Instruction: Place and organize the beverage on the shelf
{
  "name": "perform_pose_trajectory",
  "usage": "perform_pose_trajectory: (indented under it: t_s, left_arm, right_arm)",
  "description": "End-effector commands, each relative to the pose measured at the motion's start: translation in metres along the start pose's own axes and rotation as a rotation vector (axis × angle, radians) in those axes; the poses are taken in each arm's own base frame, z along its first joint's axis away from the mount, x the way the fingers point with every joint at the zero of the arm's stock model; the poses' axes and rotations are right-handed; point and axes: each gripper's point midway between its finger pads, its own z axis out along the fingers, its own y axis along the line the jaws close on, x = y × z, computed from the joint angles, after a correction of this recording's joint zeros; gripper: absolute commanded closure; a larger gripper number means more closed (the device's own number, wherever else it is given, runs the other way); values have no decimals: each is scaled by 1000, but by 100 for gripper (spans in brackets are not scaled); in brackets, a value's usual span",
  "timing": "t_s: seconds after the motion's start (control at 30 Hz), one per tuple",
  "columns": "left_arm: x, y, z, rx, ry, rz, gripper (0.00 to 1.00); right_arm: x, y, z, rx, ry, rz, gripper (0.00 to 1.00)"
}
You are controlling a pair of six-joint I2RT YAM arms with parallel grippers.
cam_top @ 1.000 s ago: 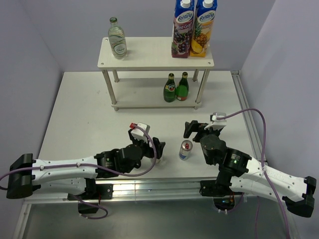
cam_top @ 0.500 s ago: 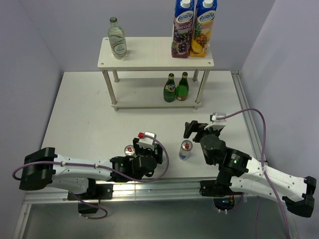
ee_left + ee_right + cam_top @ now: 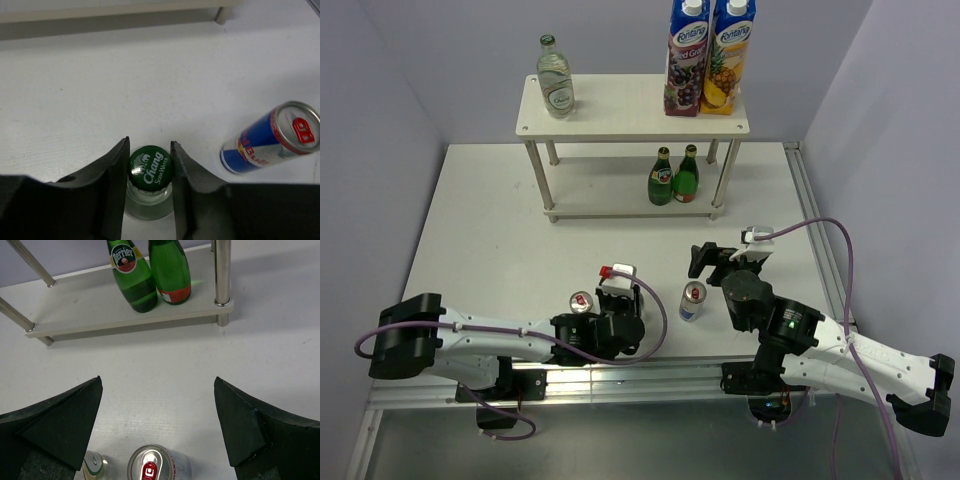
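Note:
A clear bottle with a green cap (image 3: pixel 151 167) stands upright on the table, and my left gripper (image 3: pixel 149 172) is shut on its cap; in the top view the left gripper (image 3: pixel 620 302) hides it. One can (image 3: pixel 582 302) stands just left of that gripper, another can (image 3: pixel 693 300) to its right. My right gripper (image 3: pixel 718 262) hangs open behind the right can (image 3: pixel 152 467), holding nothing. The shelf (image 3: pixel 620 108) carries another clear bottle (image 3: pixel 556 80) on its top board and two dark green bottles (image 3: pixel 673 177) on its lower board.
Two tall juice cartons (image 3: pixel 708 58) stand at the right end of the shelf's top board. A raised metal rail (image 3: pixel 815 230) runs along the table's right side, and walls close in on the left, back and right.
My left gripper moved down, uncovering the left can, and closed on the bottle's green cap. The right arm has not moved.

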Motion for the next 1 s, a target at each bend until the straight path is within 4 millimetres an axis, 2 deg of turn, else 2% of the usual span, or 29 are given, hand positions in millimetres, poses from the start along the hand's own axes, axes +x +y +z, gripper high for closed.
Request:
perform_pose_trajectory:
  t_s: [0.0,0.03,0.13,0.27,0.37,0.4,0.47,0.57,0.67,0.7,0.73,0.77,0.83,0.87,0.9,0.93,0.97]
  left_arm:
    - [-11,-7,0,-17,-24,-28,66]
    - [-9,-7,0,-22,-22,-28,77]
    - [-8,-5,0,-37,-25,-32,97]
    - [-11,-4,-2,-55,-27,-8,100]
    - [-30,-6,-5,-74,-45,8,100]
    - [-48,-11,-8,-76,-67,9,100]
    - [-67,-14,-11,-76,-89,30,100]
    - [-110,-26,-15,-46,-128,29,100]
    - [-142,-27,-14,-31,-159,42,100]
    - [-160,-29,-17,-16,-177,48,100]
    - [-170,-27,-13,-13,-185,49,100]
    - [-188,-33,-13,23,-195,25,100]
    - [-212,-26,-4,22,-217,56,100]
    - [-238,-30,-5,46,-238,26,100]
    - [-251,-20,6,15,-244,67,100]
    - [-263,-20,10,27,-248,80,100]
    - [-300,-20,6,34,-291,41,100]
  right_arm:
    - [-4,-2,-1,11,-16,23,1]
    - [-5,-2,-1,12,-17,23,1]
    - [-4,-2,-1,14,-16,23,1]
    - [-5,-3,-1,14,-17,25,1]
    - [-5,-3,-1,13,-17,26,1]
    - [-5,-3,-1,15,-18,28,1]
    - [-6,-3,-2,13,-21,33,1]
    - [-6,-4,-2,12,-23,35,1]
    - [-8,-4,-3,15,-27,39,1]
    - [-7,-5,-3,15,-27,38,1]
    - [-8,-5,-3,15,-27,41,1]
    - [-8,-5,-3,13,-29,43,1]
    - [-9,-5,-3,10,-32,43,1]
    - [-9,-4,-3,6,-32,47,1]
    - [-9,-4,-3,6,-32,46,1]
    - [-9,-3,-3,7,-32,43,1]
    - [-9,-4,-3,10,-32,42,1]
